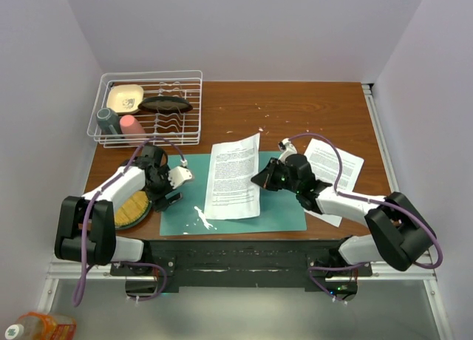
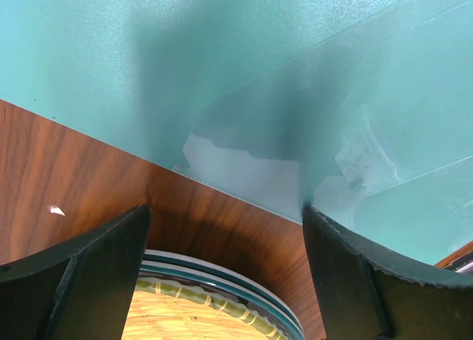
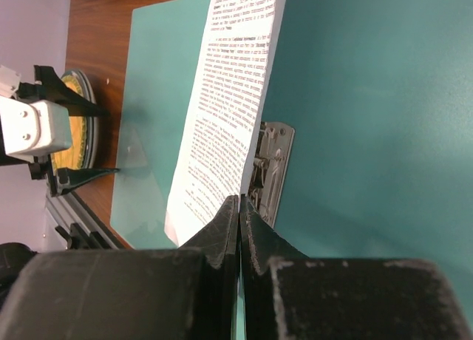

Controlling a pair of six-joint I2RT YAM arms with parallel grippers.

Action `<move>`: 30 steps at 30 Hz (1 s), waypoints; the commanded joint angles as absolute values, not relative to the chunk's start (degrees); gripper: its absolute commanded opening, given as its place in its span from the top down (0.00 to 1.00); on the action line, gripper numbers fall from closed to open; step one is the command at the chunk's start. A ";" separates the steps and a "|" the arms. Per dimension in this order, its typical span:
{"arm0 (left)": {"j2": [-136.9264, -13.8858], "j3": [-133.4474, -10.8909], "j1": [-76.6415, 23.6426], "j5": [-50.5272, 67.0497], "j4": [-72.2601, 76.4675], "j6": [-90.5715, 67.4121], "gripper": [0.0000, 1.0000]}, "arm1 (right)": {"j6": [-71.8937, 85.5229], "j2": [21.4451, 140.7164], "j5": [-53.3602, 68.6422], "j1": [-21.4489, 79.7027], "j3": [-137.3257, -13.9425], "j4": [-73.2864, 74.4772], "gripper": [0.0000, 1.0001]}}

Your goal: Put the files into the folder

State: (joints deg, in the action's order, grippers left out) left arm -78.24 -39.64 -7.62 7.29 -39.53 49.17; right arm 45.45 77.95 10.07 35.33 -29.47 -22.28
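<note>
The teal folder lies open and flat near the table's front edge. One file, a white sheet of dense text, lies on its middle. My right gripper is shut on that sheet's right edge. In the right wrist view the file runs up from the shut tips of the right gripper, beside the folder's metal clip. More files lie on the wood to the right, partly under my right arm. My left gripper is open and empty at the folder's left edge.
A plate with a woven mat sits just left of the folder, under my left gripper. A wire dish rack with a bowl and cups stands at the back left. A small white patch of glare lies on the folder's front left.
</note>
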 commanded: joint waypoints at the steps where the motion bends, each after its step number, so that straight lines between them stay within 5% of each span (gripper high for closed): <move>1: -78.22 -37.97 -7.21 7.56 -38.14 51.77 0.11 | 45.79 76.38 10.11 36.82 -28.48 -25.93 1.00; 30: -88.24 -43.77 -13.53 15.73 -38.67 47.55 0.11 | 41.40 75.85 0.09 39.73 -23.38 -26.63 1.00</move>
State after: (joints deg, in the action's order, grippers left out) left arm -84.42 -44.12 -11.27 10.15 -41.54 48.60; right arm 42.76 75.68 2.39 39.38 -23.73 -25.12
